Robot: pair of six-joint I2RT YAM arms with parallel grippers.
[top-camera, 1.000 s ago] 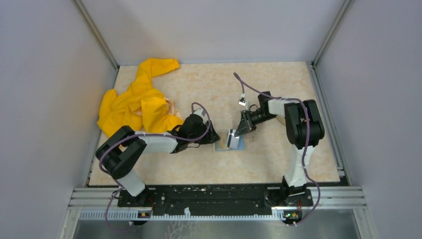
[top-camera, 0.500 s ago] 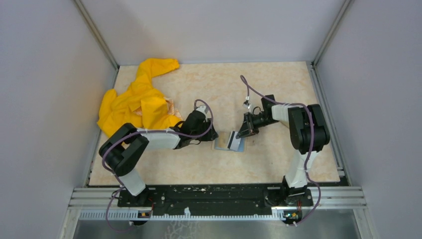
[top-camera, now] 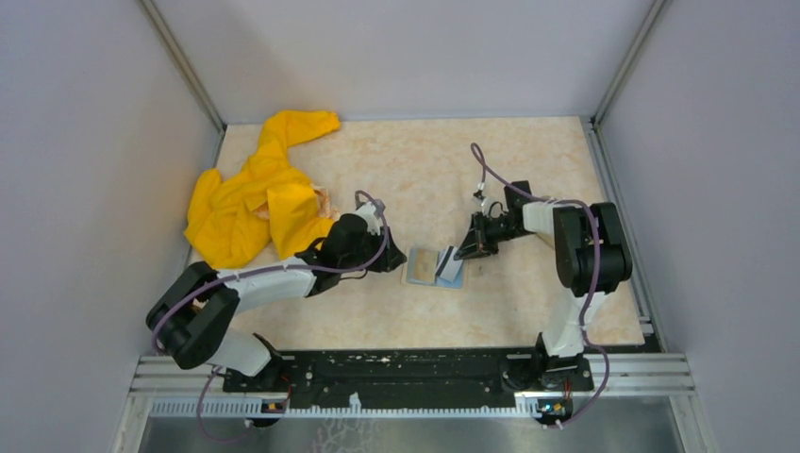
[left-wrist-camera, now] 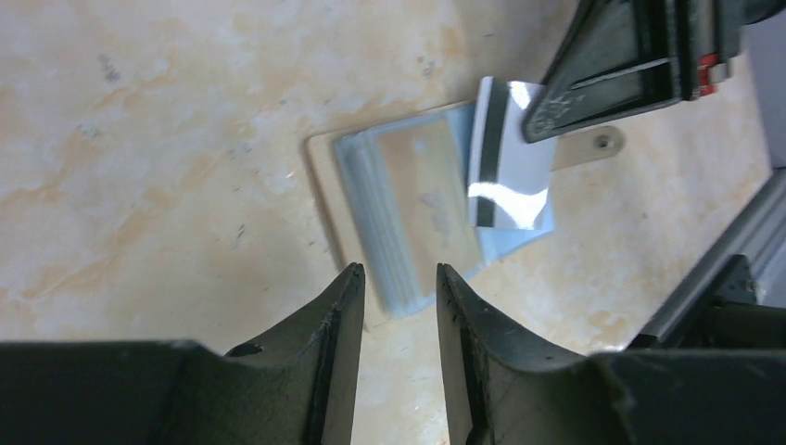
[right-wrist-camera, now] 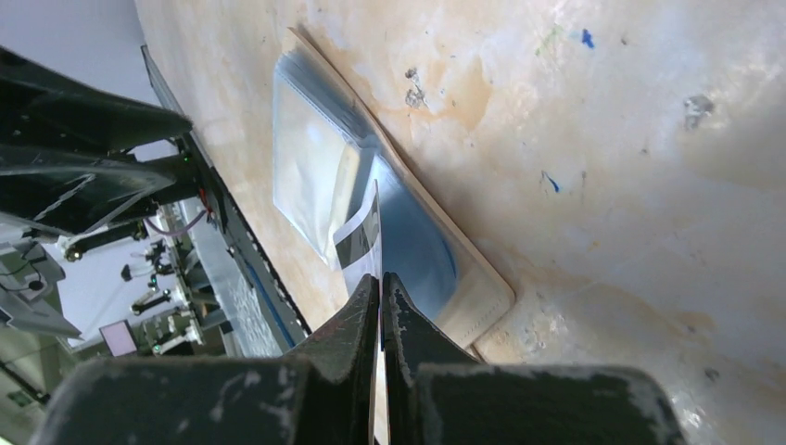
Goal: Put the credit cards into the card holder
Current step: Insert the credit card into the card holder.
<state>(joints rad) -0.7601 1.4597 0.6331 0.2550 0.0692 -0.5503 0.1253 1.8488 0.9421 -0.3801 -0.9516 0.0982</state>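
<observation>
Top external view gives you both arms reaching to the middle of the worktop (top-camera: 528,170), where the holder (top-camera: 432,269) lies open and flat between them. Your right end effector (top-camera: 462,253) is closed tight on one card (top-camera: 449,260), pinching it by the upper edge. The card is shiny with a dark stripe and stands tilted, with its lower edge down on the right half of the holder, over the pale blue slots. From the right wrist camera you see the card nearly edge-on, coming straight out from the closed fingers (right-wrist-camera: 357,324).

Your left end effector (top-camera: 396,261) is low at the left side of the holder. It is partly open and grips nothing. In the left wrist view the near corner of the holder shows in the gap between the two fingers (left-wrist-camera: 345,320); whether they touch it, you cannot tell.

At the back left lies a yellow cloth (top-camera: 255,203), well apart from the holder.
</observation>
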